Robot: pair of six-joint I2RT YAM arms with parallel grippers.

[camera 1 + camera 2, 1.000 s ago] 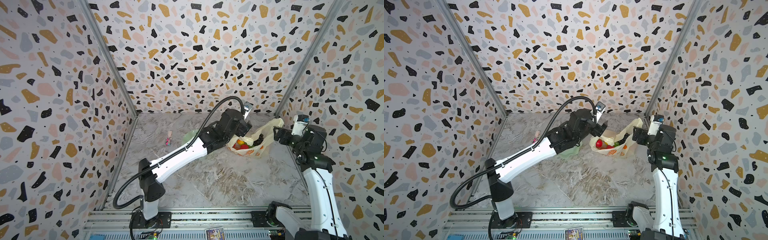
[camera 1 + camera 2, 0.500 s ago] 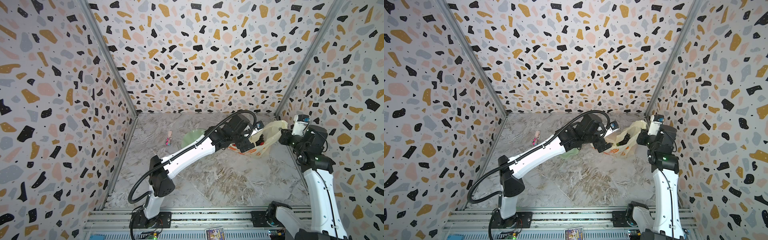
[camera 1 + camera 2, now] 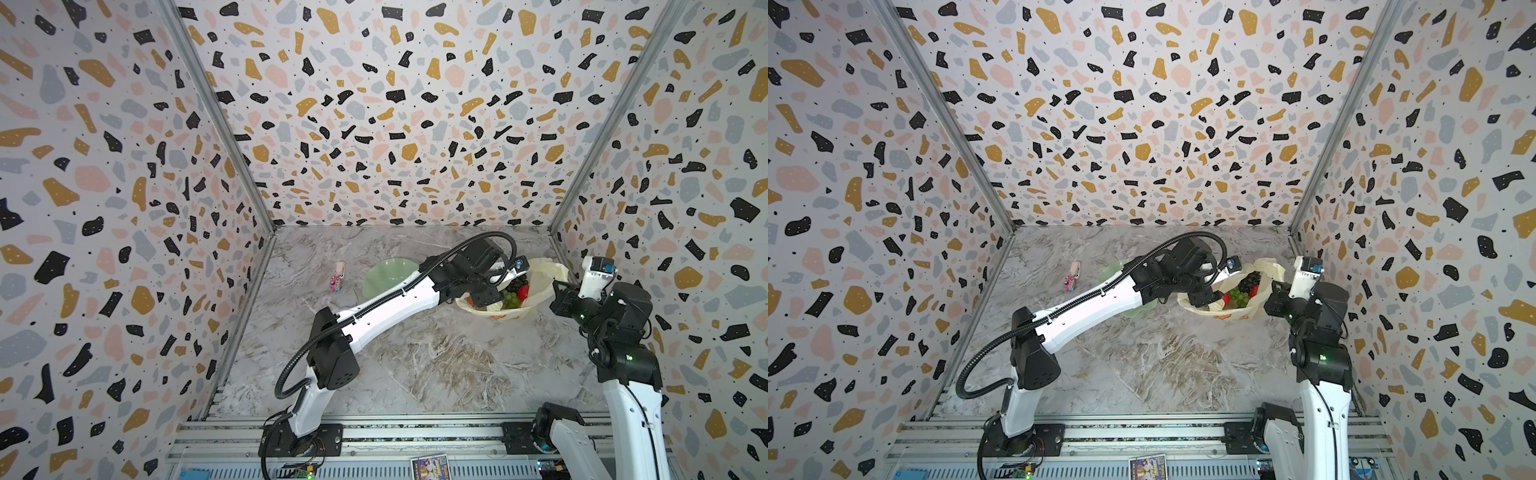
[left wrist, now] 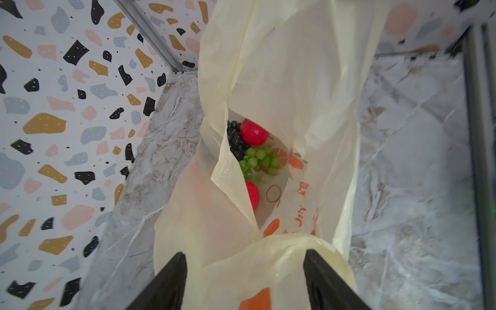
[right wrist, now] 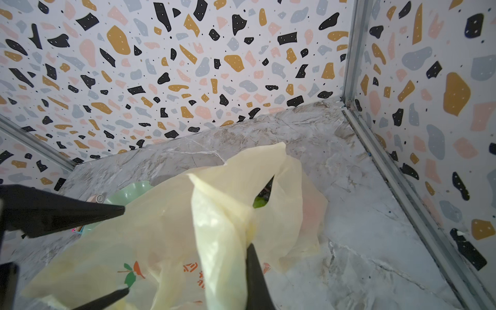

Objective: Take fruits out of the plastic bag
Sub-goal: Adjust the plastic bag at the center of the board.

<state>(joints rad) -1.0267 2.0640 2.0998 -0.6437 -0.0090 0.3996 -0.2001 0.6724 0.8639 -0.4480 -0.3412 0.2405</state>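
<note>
The pale-yellow plastic bag lies at the back right with its mouth held open. Inside it lie the fruits: a black grape bunch, a green grape bunch and two red apples; they also show in a top view. My left gripper is open at the bag's left rim, with loose bag film lying between its fingers. My right gripper is shut on the bag's right edge, which stands up bunched against one black finger.
A pale green wavy-rimmed plate lies just left of the bag, partly under my left arm. A tiny pink trinket and a small beige piece lie further left. The right wall and its metal rail run just right of the bag.
My left arm has reached down to the bag's left rim, its jaws narrowing. My right gripper has shut on the bag's edge, and the mouth now gapes.
</note>
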